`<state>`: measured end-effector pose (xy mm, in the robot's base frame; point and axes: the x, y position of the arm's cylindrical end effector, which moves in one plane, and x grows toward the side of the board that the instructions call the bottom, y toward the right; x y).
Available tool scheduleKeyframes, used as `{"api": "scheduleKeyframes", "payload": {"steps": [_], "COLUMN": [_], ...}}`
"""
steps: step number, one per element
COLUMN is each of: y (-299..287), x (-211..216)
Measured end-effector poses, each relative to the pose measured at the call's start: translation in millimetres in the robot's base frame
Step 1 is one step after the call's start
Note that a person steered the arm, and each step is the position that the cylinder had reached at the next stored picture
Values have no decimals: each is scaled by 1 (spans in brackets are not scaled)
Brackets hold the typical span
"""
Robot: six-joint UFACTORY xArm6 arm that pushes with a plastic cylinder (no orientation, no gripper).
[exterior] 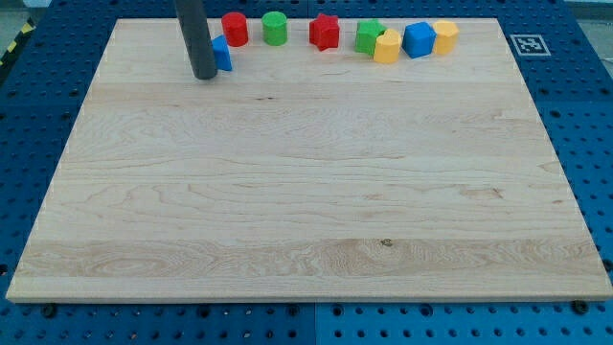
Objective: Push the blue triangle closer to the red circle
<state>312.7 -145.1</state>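
The blue triangle (pixel 223 54) lies near the view's top left on the wooden board (pixel 306 211), partly hidden behind my rod. The red circle (pixel 235 29) stands just above and to the right of it, a small gap apart. My tip (pixel 205 75) rests on the board at the triangle's left side, touching or nearly touching it.
Along the view's top edge stand a green circle (pixel 275 28), a red star (pixel 325 32), a green block (pixel 369 36), a yellow block (pixel 387 46), a blue block (pixel 419 39) and another yellow block (pixel 445 36). A marker tag (pixel 529 44) sits off the board's top right.
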Motion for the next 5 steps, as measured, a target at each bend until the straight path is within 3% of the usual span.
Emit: {"api": "scheduleKeyframes", "payload": {"steps": [2, 5], "y": [26, 4], "x": [-18, -50]}}
